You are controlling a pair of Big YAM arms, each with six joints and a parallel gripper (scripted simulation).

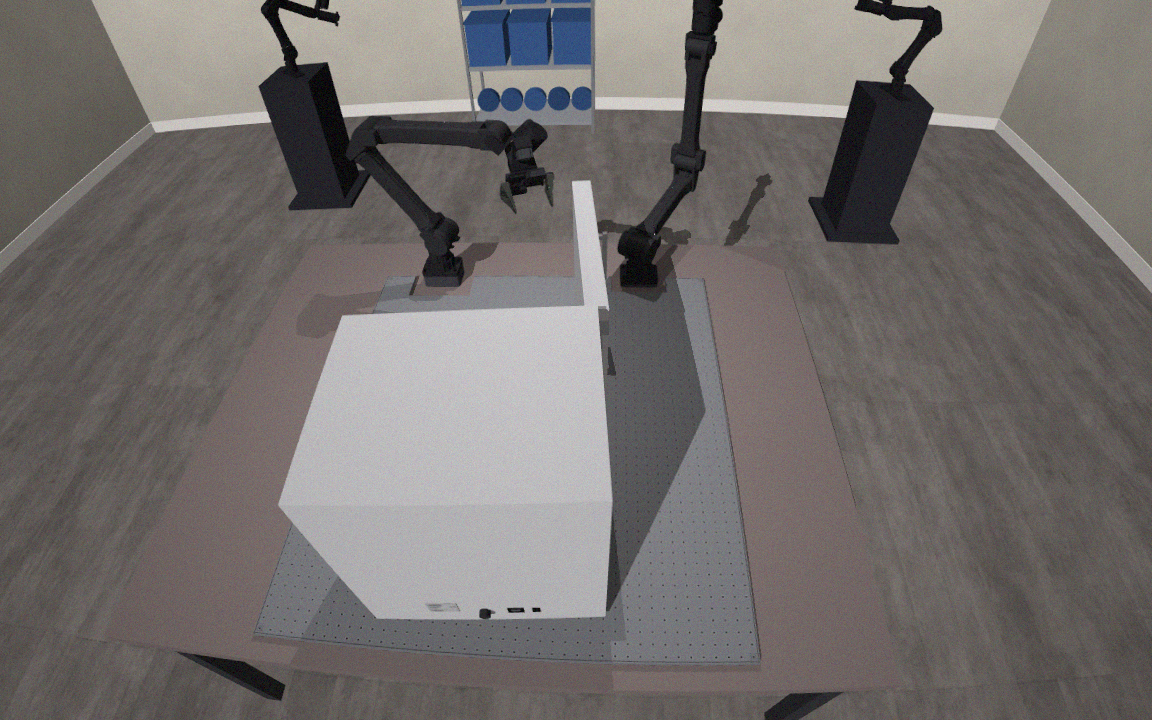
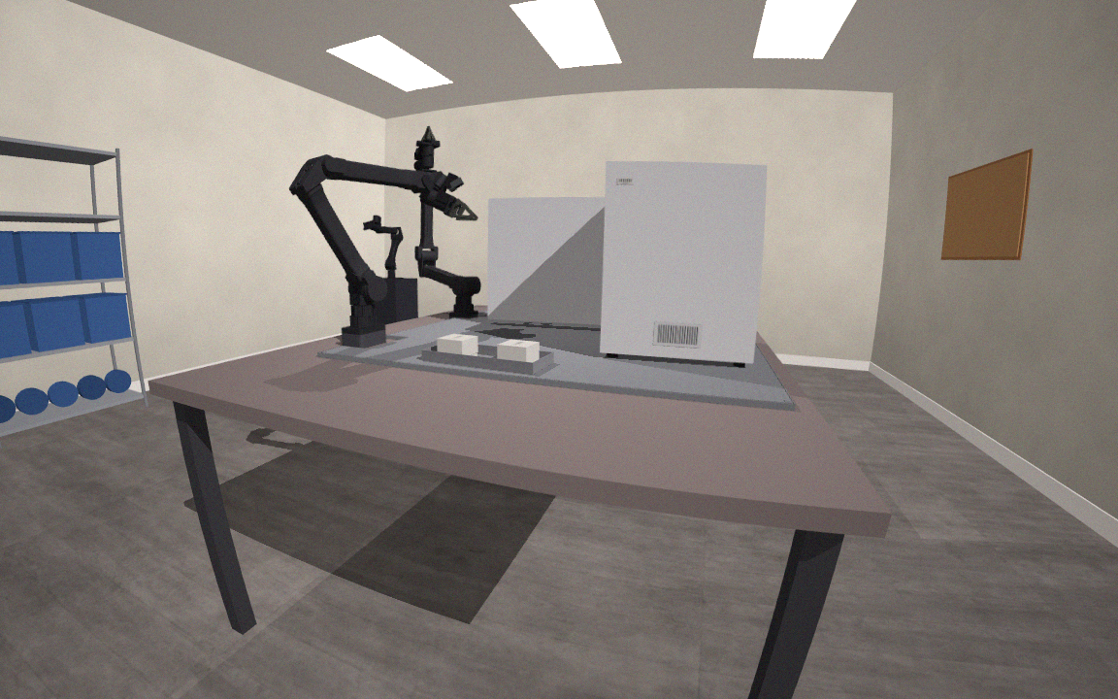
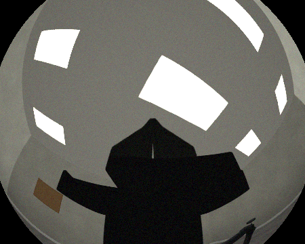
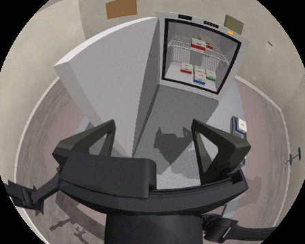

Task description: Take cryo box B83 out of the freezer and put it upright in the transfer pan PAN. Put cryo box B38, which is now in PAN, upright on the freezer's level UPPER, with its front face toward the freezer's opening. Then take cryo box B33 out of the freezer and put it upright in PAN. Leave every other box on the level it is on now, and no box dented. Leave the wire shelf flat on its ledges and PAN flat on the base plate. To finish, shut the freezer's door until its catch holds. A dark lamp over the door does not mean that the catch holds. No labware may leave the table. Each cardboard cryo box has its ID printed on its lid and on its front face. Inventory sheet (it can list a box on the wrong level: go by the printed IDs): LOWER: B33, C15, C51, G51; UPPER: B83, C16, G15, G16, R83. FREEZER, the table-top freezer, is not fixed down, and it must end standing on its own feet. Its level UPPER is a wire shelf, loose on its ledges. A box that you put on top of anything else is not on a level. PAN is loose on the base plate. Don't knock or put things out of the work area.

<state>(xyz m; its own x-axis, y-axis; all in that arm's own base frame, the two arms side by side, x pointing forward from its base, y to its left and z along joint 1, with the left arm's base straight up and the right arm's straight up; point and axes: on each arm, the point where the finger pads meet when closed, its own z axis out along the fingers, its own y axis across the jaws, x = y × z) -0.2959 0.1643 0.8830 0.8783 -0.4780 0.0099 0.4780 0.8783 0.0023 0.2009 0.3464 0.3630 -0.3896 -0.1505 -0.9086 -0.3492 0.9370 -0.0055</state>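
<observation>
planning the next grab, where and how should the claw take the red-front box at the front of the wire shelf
Probably by its two upright sides, coming level through the open doorway; it sits upright, lid up, front facing out.

Ceiling panels glare white; the wrist views curve heavily.

Pale walls enclose the grey wood-look floor; white ceiling panels (image 2: 567,33) glow above grey shelving (image 1: 531,66) (image 2: 28,286) with blue bins and a brown board (image 2: 986,208) (image 3: 48,195) (image 4: 121,9).
</observation>
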